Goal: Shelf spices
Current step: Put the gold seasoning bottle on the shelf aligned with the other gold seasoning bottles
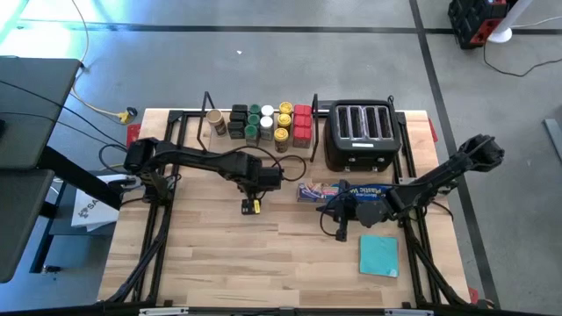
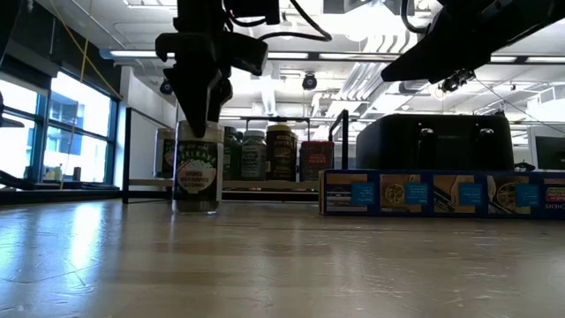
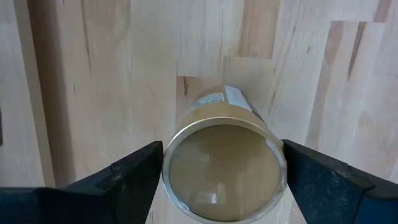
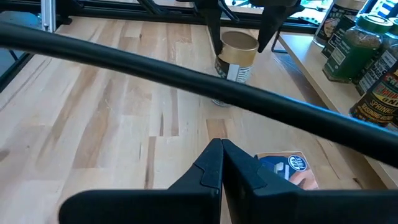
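A single tan-lidded jar (image 3: pixel 222 163) stands upright on the bare tabletop (image 1: pixel 219 263), out in front of the shelf (image 1: pixel 198 123) that runs along the far edge, where the other spices (image 1: pixel 268 123) already sit in tight rows beside the black toaster (image 1: pixel 358 136). The left pincer (image 3: pixel 221 177) hangs directly over this jar, its two fingers (image 3: pixel 124 180) at the lid's edges on either side with no visible gap, closing on it. The jar's long axis is vertical, and the pincer comes at it from straight above, with the lid centred between the fingers; in the low view the fingers reach down to about the jar's top. The move ahead seems to turn on this alignment: the fingers need only finish closing on the lid or upper body, then carry the jar toward the far edge and set it on the shelf's wooden board. The left arm is clearly the nearer one. The right pincer (image 4: pixel 222 163) waits toward the right side of the tabletop, clenched on nothing, hovering over the long blue wrap box (image 1: pixel 344 190), with a teal square pad (image 1: pixel 379 255) lying nearer the front edge.
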`<action>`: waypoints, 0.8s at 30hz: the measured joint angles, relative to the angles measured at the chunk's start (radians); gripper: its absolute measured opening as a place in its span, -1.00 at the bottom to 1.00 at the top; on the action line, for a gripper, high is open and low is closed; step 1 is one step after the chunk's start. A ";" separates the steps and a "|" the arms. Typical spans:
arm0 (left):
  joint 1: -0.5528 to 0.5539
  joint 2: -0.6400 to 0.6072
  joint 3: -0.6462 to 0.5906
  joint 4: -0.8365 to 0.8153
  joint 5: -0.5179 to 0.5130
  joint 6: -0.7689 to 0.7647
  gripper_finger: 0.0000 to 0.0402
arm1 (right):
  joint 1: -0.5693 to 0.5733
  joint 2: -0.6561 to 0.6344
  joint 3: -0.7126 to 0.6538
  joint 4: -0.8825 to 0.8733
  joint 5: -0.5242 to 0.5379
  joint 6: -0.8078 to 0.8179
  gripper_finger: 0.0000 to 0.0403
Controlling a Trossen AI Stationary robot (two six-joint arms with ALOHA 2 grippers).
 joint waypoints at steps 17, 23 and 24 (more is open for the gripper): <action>0.001 0.000 0.004 -0.053 -0.012 0.006 0.35 | -0.001 0.000 0.000 0.005 0.004 0.000 -1.00; 0.008 -0.037 0.035 -0.241 -0.090 0.000 0.35 | -0.001 0.000 0.000 0.006 0.005 0.000 -1.00; 0.016 -0.053 0.040 -0.269 -0.094 0.000 0.35 | -0.001 0.000 0.000 0.006 0.005 0.000 -1.00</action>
